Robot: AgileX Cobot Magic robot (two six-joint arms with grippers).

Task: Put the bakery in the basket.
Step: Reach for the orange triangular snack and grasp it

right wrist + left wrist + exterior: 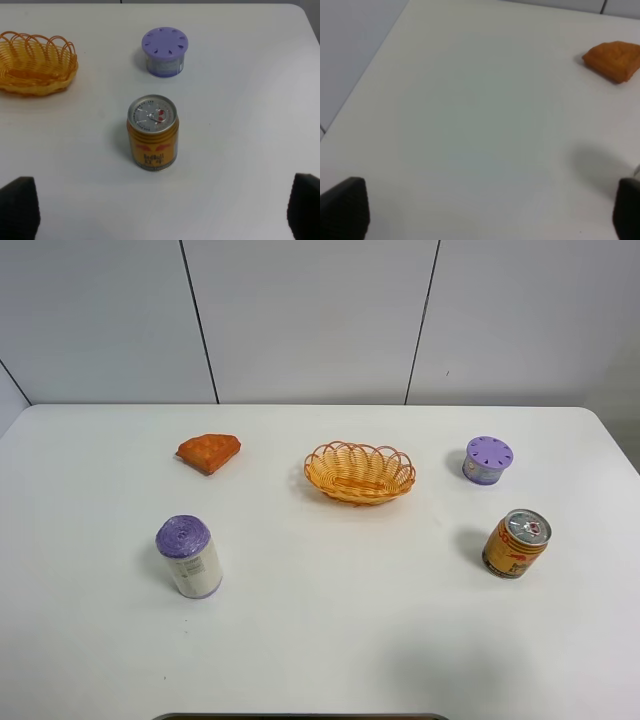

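Orange-brown wedge, the bakery (209,452) lies on the table (320,640) at 9 o'clock from the basket (360,472), well apart, on the side of the left gripper (490,210), judged the nearer tool; it and the right gripper (160,210) both stand wide and empty.
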